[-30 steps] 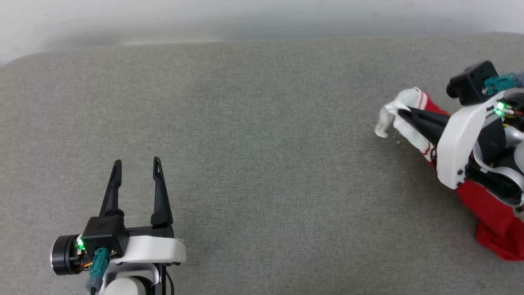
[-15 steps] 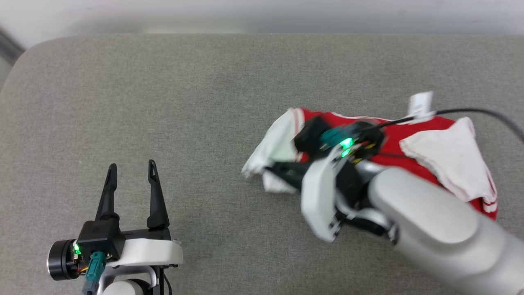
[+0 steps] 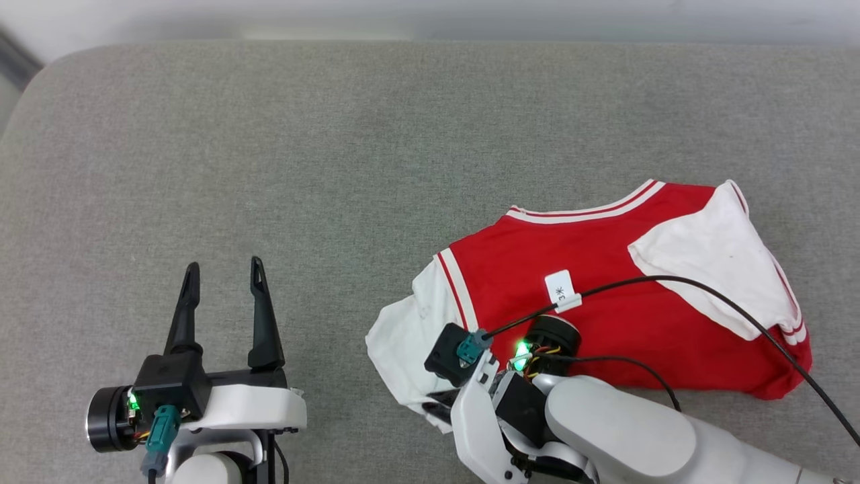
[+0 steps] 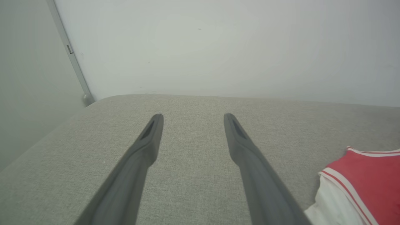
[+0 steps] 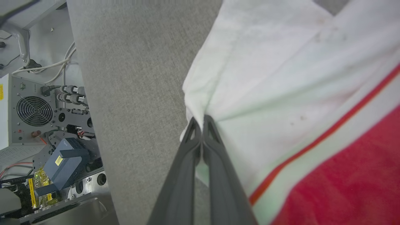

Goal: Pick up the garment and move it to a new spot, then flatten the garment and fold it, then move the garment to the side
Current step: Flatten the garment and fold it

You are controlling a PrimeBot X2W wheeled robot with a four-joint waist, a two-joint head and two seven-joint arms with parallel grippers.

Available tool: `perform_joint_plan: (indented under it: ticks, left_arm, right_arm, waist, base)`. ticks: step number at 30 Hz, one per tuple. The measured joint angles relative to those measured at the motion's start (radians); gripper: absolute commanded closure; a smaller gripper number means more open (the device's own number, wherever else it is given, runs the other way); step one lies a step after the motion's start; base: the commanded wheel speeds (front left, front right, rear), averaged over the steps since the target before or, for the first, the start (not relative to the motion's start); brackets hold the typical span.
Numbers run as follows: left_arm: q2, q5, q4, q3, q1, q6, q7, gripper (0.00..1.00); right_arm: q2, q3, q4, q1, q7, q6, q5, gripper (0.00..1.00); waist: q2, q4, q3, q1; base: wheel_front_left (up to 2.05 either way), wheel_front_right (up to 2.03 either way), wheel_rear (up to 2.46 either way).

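Note:
The garment [image 3: 605,269], red with white sleeves and striped trim, lies spread on the grey padded surface [image 3: 336,154], collar toward the far side. My right gripper [image 5: 201,120] is shut on the edge of its left white sleeve [image 3: 403,343], near the front of the surface. In the head view the right wrist covers most of the fingers. The garment's sleeve and red body [image 4: 368,178] also show in the left wrist view's lower right corner. My left gripper [image 3: 223,269] stands open and empty over bare surface, well to the left of the garment; its fingers [image 4: 150,137] point at the back wall.
A black cable [image 3: 705,289] with a white tag [image 3: 561,290] runs from my right wrist across the red cloth. The surface's rounded corner [image 3: 33,87] is at the far left. Past its front edge, electronics and wiring [image 5: 37,125] sit below.
The right gripper has dragged the sleeve leftward and toward the front, and the garment now lies spread out behind it. The head view itself has shifted. The left gripper has stayed put and open.

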Motion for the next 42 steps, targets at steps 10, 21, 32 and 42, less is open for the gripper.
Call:
perform_joint_plan:
  ticks: [10, 21, 32, 42]
  left_arm:
    - [0.000, 0.003, 0.008, 0.014, 0.037, 0.000, 0.000, 0.00]
    - [0.000, 0.006, -0.005, 0.003, 0.076, 0.005, 0.000, 0.00]
    - [0.000, 0.007, -0.006, -0.012, 0.045, 0.006, 0.000, 0.00]
    - [0.000, 0.011, 0.001, -0.006, 0.016, 0.005, 0.000, 0.00]
  right_arm:
    - [-0.155, -0.043, -0.150, -0.156, -0.229, 0.000, -0.001, 0.00]
    - [-0.525, -0.131, -0.339, -0.273, 0.065, 0.000, 0.057, 0.00]
    - [-0.681, -0.057, -0.354, -0.275, 0.356, 0.000, 0.138, 0.00]
    - [-0.603, -0.033, -0.251, -0.211, 0.250, 0.000, 0.120, 1.00]
  waist:
    - [0.0000, -0.034, -0.070, -0.0001]
    - [0.0000, -0.073, -0.116, -0.0001]
    - [0.0000, -0.071, -0.049, -0.0001]
    - [0.0000, -0.070, 0.001, 0.0000]
  base:
    - [0.00, 0.00, 0.00]
    - [0.00, 0.00, 0.00]
    - [0.00, 0.00, 0.00]
    - [0.00, 0.00, 0.00]
